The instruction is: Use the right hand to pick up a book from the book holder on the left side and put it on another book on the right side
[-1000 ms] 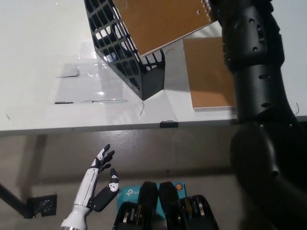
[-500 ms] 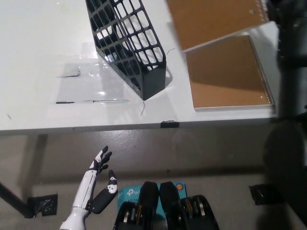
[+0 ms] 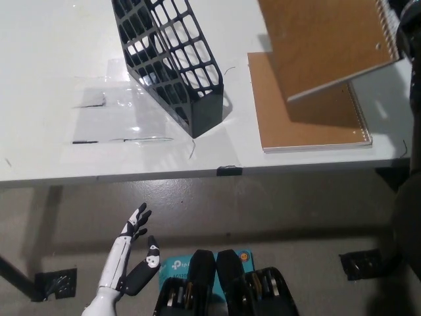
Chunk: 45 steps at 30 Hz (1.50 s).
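Note:
A brown spiral-bound book hangs tilted in the air at the upper right. My black right hand holds it at its spiral edge and shows only at the picture's right border. Under it a second brown book lies flat on the white table, partly covered by the held one. The black mesh book holder stands to the left of both books and looks empty. My white left hand rests low at the lower left, below the table, fingers apart.
A clear plastic sheet taped down lies left of the holder. A small black clip sits on the table's front edge. A blue box lies on the floor below.
The held book has travelled right from above the holder to above the lying book. My right arm has swung right, mostly out of the picture. The left hand stayed put.

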{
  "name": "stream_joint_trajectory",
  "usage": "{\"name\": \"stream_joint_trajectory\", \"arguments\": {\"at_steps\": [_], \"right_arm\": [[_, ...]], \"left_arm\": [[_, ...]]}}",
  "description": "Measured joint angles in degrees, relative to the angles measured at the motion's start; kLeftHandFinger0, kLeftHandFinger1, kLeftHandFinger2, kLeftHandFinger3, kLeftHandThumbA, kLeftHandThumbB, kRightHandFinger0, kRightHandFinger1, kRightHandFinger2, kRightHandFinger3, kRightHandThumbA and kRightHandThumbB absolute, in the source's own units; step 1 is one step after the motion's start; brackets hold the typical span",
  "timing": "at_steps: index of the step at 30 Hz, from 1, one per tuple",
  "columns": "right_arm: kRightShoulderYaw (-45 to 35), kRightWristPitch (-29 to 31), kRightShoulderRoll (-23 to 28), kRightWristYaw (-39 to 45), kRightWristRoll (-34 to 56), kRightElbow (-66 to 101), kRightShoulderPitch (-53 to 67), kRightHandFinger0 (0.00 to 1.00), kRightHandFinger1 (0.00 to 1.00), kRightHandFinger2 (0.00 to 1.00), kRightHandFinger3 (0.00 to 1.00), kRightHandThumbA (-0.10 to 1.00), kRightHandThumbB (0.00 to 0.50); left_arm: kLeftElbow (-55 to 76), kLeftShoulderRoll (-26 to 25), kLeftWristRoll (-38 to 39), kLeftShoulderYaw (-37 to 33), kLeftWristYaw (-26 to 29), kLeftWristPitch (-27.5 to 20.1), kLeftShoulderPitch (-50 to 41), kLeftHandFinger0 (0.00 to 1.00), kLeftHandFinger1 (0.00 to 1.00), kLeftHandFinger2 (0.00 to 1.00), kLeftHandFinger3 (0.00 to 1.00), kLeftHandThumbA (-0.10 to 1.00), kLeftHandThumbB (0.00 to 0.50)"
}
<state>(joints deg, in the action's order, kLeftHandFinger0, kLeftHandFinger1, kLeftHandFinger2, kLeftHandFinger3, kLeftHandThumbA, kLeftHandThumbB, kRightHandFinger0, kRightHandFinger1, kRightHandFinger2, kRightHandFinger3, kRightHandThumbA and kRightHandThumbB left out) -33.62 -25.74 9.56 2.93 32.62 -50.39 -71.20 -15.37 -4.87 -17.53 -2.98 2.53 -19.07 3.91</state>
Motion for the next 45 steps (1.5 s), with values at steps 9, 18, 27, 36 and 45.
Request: {"name": "stream_joint_trajectory", "arguments": {"at_steps": [9, 18, 27, 36, 45], "right_arm": [[-0.03, 2.1, 0.0, 0.0, -0.1, -12.22, 0.15, 0.0, 0.08, 0.63, 1.0, -0.1, 0.035], [-0.07, 6.52, 1.44, -0.05, -0.24, -21.53, 0.02, 0.0, 0.09, 0.67, 1.0, -0.1, 0.055], [-1.2, 11.15, 3.75, -0.64, -0.22, -26.96, 0.02, 0.0, 0.15, 0.65, 1.0, -0.1, 0.097], [-2.31, 13.97, 5.84, -2.67, -0.22, -28.52, 0.01, 0.0, 0.14, 0.68, 1.0, -0.1, 0.087], [3.73, 14.39, 7.19, -2.71, -2.72, -29.23, -0.02, 1.0, 1.0, 1.0, 1.0, 0.25, 0.355]], "left_arm": [[-0.2, -0.01, -0.14, 0.0, 0.81, -0.22, 0.05, 0.9, 0.94, 0.92, 1.0, 0.17, 0.116], [-0.42, 0.0, -0.13, -0.01, 1.0, -0.63, 0.04, 0.92, 0.95, 0.92, 1.0, 0.15, 0.125], [-0.62, -0.03, -0.12, 0.0, 1.04, -0.78, 0.02, 0.93, 0.95, 0.93, 1.0, 0.15, 0.129], [-0.71, 0.04, -0.13, 0.0, 1.07, -1.05, 0.0, 0.94, 0.94, 0.92, 1.0, 0.16, 0.13], [-0.82, 0.03, -0.16, 0.0, 1.48, -1.26, 0.0, 0.92, 0.94, 0.92, 1.0, 0.16, 0.127]]}}
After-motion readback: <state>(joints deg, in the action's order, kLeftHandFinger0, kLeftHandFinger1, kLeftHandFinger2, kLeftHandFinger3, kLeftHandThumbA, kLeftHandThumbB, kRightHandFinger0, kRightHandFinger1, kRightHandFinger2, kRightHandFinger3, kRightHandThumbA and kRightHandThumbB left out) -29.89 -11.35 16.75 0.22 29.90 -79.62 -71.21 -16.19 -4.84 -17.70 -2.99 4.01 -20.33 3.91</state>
